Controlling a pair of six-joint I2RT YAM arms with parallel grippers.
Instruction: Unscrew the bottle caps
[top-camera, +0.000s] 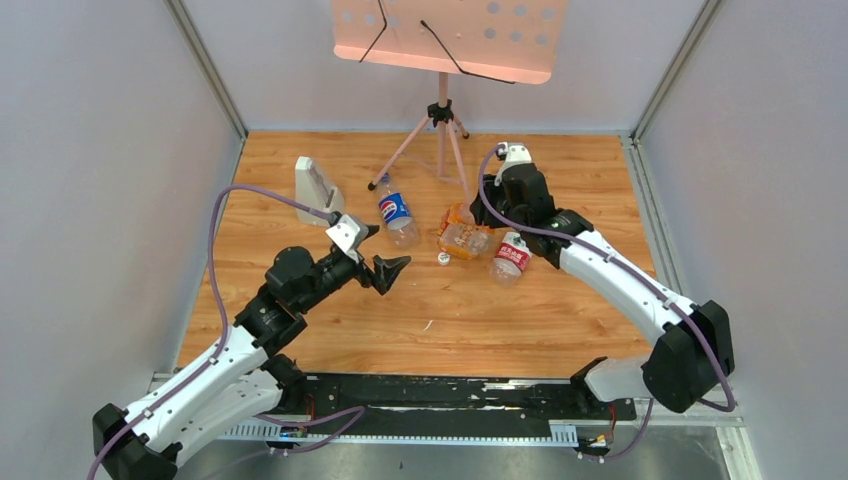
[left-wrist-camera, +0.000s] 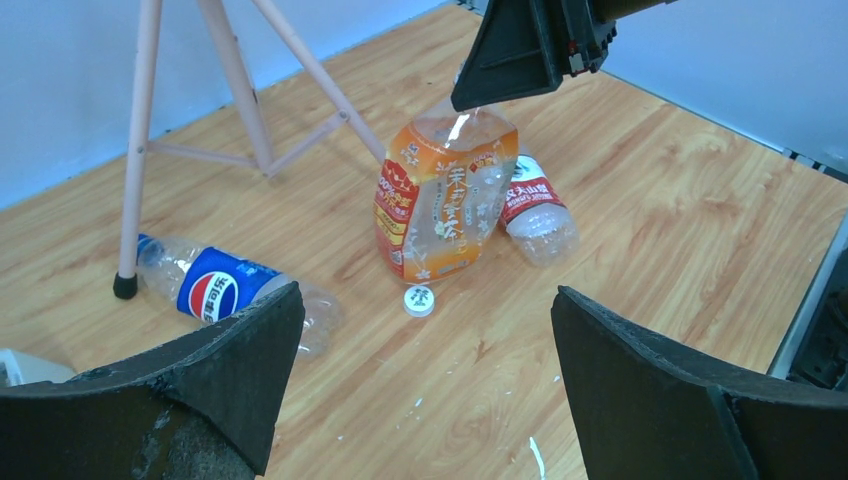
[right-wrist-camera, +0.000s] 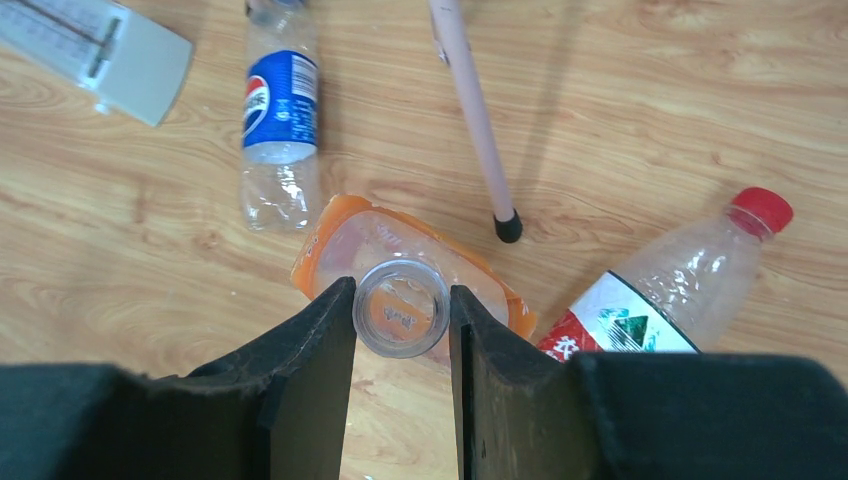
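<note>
"Checking the right gripper (right-wrist-camera: 402, 290) first: what did it have?" asked the one with the notebook.

"It was closed on the neck of the orange-labelled bottle (left-wrist-camera: 445, 195), one finger on each side. The bottle stood on the table (top-camera: 450, 330), leaning a little. From the wrist view I looked straight into its open mouth — no cap on it."

"And the cap?"

"The white cap (left-wrist-camera: 418, 300) lay flat on the wood just beside the base of that bottle, touching nothing."

"Left gripper (left-wrist-camera: 427, 292)?"

"Jaws wide apart and empty, hanging above the table to the left of the cap."

"The other two bottles?"

"Both were on their sides. The Pepsi bottle (left-wrist-camera: 215, 290) lay left of the orange one, its neck end near a foot of the pink tripod (right-wrist-camera: 470, 110). I could not make out its cap clearly. The red-labelled bottle (right-wrist-camera: 640, 300) lay on the other side, close against the orange one, with its red cap (right-wrist-camera: 762, 208) on."

"Anything else?"

"A pale grey block (top-camera: 312, 183) stood further left — well apart from the bottles."
</note>
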